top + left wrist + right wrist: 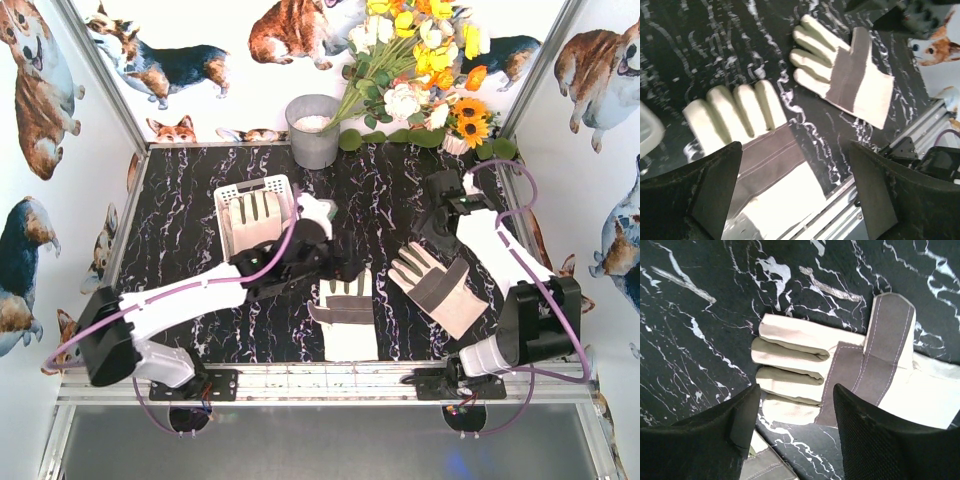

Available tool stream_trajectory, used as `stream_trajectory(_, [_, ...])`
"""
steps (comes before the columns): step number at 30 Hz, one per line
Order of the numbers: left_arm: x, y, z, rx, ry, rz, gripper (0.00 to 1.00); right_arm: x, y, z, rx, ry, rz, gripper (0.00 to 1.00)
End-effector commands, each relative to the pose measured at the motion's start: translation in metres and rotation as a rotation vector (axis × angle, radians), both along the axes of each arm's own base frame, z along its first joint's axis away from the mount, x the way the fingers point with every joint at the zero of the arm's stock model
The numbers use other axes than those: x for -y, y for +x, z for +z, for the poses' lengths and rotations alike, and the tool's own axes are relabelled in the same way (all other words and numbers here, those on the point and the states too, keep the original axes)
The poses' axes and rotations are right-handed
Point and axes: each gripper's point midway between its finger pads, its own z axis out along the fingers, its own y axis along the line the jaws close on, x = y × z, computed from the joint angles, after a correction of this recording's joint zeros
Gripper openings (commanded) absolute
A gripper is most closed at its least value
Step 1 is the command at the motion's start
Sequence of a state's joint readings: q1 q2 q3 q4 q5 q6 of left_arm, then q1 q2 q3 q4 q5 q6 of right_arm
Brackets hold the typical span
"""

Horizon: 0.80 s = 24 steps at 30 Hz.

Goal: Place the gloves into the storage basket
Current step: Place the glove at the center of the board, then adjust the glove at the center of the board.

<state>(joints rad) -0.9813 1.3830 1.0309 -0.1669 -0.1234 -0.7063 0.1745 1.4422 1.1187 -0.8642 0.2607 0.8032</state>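
Nearest the arm bases: glove 1 (345, 318) lies flat on the worktop (190, 250), cuff twd the near edge. Its fingers point away, so the long axis runs near-to-far. L arm (200, 300) reaches in over it. Left jaws are spread wide w/ nothing gripped. In the wrist view its fingers (695, 200) sit either side of the glove's (752, 150) grey palm band and cuff. Can't tell if they touch the fabric.

Just to the right, glove 2 (440, 288) lies apart from glove 1 on a diagonal, fingers twd far-left and cuff twd near-right. R arm (500, 250) curls over its far end. Right jaws are also wide apart and empty. The wrist cam shows the fingers (870, 440) framing the glove's (840, 375) finger side.

Farther back and left, the storage basket (250, 190) has glove 3 (255, 215) inside, grey strips up.

At the far edge stand a grey bucket (313, 135) and flowers (420, 60).
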Motion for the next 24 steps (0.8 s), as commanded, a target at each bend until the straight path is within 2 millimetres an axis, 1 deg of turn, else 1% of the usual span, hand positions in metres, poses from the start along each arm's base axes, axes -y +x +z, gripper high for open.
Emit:
stream_trajectory(1, [-0.044, 0.004, 0.005, 0.016, 0.065, 0.124, 0.84, 0.009, 0.003, 0.03, 0.026, -0.084, 0.121, 0.61])
stream_trajectory(2, [-0.053, 0.005, 0.006, 0.02, 0.075, 0.146, 0.86, 0.009, -0.002, 0.03, 0.014, -0.081, 0.133, 0.6])
stream_trajectory(4, [-0.071, 0.007, 0.006, 0.024, 0.091, 0.197, 0.89, 0.005, -0.013, 0.022, -0.014, -0.055, 0.154, 0.6])
stream_trajectory(7, [-0.092, 0.009, 0.004, 0.01, 0.081, 0.257, 0.92, 0.002, -0.029, -0.006, -0.052, -0.014, 0.138, 0.59])
stream_trajectory(9, [-0.1, 0.009, 0.003, 0.001, 0.065, 0.275, 0.92, 0.002, -0.037, -0.023, -0.088, 0.014, 0.117, 0.58])
stream_trajectory(12, [-0.107, 0.008, 0.001, -0.002, 0.063, 0.283, 0.93, 0.002, -0.043, -0.039, -0.13, 0.025, 0.124, 0.57])
stream_trajectory(15, [-0.114, 0.007, -0.004, -0.009, 0.076, 0.29, 0.93, -0.002, -0.044, -0.048, -0.172, 0.031, 0.207, 0.56])
stream_trajectory(19, [-0.116, 0.006, -0.01, -0.022, 0.072, 0.285, 0.93, -0.009, -0.042, -0.061, -0.183, 0.053, 0.291, 0.55])
stream_trajectory(24, [-0.117, 0.007, -0.012, -0.021, 0.063, 0.292, 0.94, -0.014, -0.042, -0.074, -0.192, 0.08, 0.294, 0.55])
